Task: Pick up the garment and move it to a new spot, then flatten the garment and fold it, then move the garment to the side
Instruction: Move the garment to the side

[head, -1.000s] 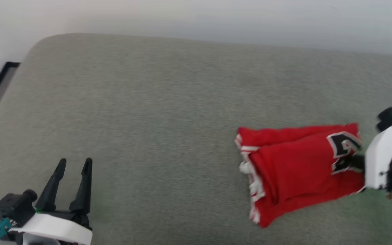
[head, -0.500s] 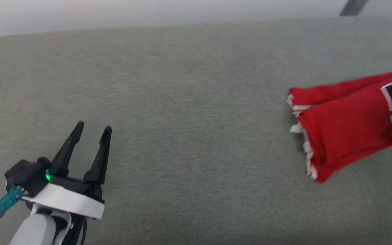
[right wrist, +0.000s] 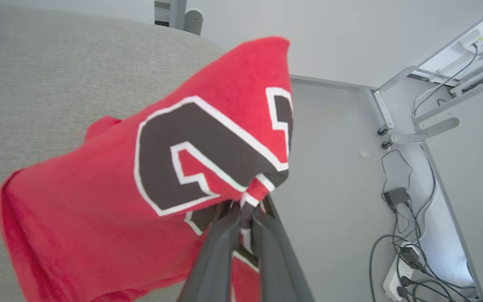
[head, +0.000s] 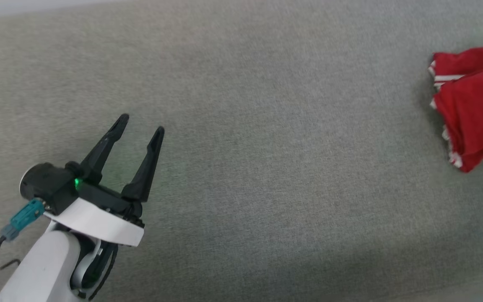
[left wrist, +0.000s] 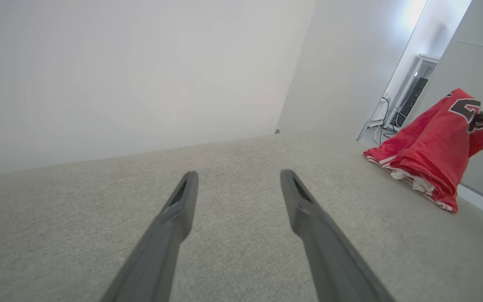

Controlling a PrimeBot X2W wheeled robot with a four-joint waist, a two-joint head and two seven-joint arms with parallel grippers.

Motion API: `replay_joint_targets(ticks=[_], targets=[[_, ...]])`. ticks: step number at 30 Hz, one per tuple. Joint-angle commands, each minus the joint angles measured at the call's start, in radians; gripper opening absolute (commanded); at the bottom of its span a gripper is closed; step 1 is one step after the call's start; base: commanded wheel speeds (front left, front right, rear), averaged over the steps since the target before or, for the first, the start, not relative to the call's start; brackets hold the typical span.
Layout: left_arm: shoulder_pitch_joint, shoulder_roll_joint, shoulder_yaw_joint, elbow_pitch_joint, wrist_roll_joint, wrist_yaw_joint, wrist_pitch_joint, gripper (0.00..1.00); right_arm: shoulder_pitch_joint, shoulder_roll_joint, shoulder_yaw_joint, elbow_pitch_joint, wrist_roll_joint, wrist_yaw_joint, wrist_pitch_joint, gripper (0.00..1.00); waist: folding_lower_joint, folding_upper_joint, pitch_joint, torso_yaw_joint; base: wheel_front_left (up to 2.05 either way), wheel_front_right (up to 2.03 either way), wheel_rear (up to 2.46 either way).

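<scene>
A grey padded surface [head: 241, 126] is spread across the head view, and most of it lies bare. The garment [head: 476, 105] is seen at that view's far right edge, cut off by the frame. It is folded into a compact red bundle, with its striped trim [head: 446, 78] turned toward the middle of the surface.

Since a second ago the whole head view has swung, so the bundle's drift toward the right edge is to be put down largely to the camera. The change in the cloth itself is told by the wrist views. The end bearing the black numeral [right wrist: 191, 151] appeared to lie flat a second ago. It is now raised off the surface, while the trimmed end is left resting on it.

The left gripper [head: 141, 124] is held low over the bare surface at the lower left. It is released, nothing is caught between its spread fingers, and it is well apart from the garment. The right gripper [right wrist: 246, 212] is clenched on a fold of the garment just below the numeral, near the surface's edge, with floor and cables [right wrist: 405, 235] seen beyond.

The folding is judged finished, and the last step, moving the garment to the side, is judged to be under way. Because the bundle is held at a single pinch, the folded layers could be pulled open if the trailing end is dragged.
</scene>
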Motion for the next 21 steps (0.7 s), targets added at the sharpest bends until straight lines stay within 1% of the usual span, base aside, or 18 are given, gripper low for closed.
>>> replay_joint_targets(ticks=[1, 7, 10, 11, 12, 17, 18, 19, 21], targets=[[-0.021, 0.007, -0.009, -0.003, -0.008, -0.004, -0.005, 1.00, -0.022, -0.006, -0.005, 0.015, -0.020, 0.000, -0.023, 0.00, 0.0000, 0.0000, 0.026, -0.019, 0.00, 0.00, 0.00], [-0.081, 0.031, -0.061, -0.001, -0.020, -0.004, -0.005, 1.00, -0.070, 0.026, -0.047, 0.101, -0.154, 0.000, -0.131, 0.00, 0.0000, 0.0000, 0.068, -0.022, 0.00, 0.00, 0.00], [-0.103, 0.041, -0.077, 0.003, -0.024, -0.004, -0.005, 1.00, -0.089, 0.062, -0.087, 0.170, -0.229, 0.000, -0.156, 0.00, 0.0000, 0.0000, 0.083, -0.014, 0.00, 0.00, 0.00], [-0.110, 0.043, -0.083, 0.005, -0.024, -0.004, -0.005, 1.00, -0.099, 0.073, -0.109, 0.197, -0.248, 0.000, -0.161, 0.00, 0.0000, 0.0000, 0.087, -0.010, 0.00, 0.00, 0.00], [-0.121, 0.044, -0.089, 0.010, -0.026, -0.004, -0.005, 1.00, -0.106, 0.104, -0.147, 0.242, -0.293, 0.000, -0.160, 0.00, 0.0000, 0.0000, 0.091, -0.001, 0.00, 0.00, 0.00], [-0.131, 0.052, -0.089, 0.020, -0.035, -0.004, -0.005, 1.00, -0.124, 0.150, -0.254, 0.340, -0.364, 0.000, -0.180, 0.00, 0.0000, 0.0000, 0.097, 0.026, 0.00, 0.00, 0.00], [-0.129, 0.053, -0.086, 0.021, -0.038, -0.004, -0.005, 1.00, -0.127, 0.159, -0.269, 0.353, -0.377, 0.000, -0.182, 0.07, 0.0000, 0.0000, 0.097, 0.029, 0.00, 0.00, 0.00], [-0.127, 0.058, -0.083, 0.021, -0.040, -0.004, -0.005, 1.00, -0.132, 0.166, -0.283, 0.363, -0.390, 0.000, -0.189, 0.20, 0.0000, 0.0000, 0.097, 0.031, 0.00, 0.00, 0.00], [-0.122, 0.060, -0.076, 0.022, -0.044, -0.004, -0.005, 1.00, -0.139, 0.173, -0.309, 0.379, -0.421, 0.000, -0.197, 0.68, 0.0000, 0.0000, 0.097, 0.035, 0.00, 0.00, 0.00]])
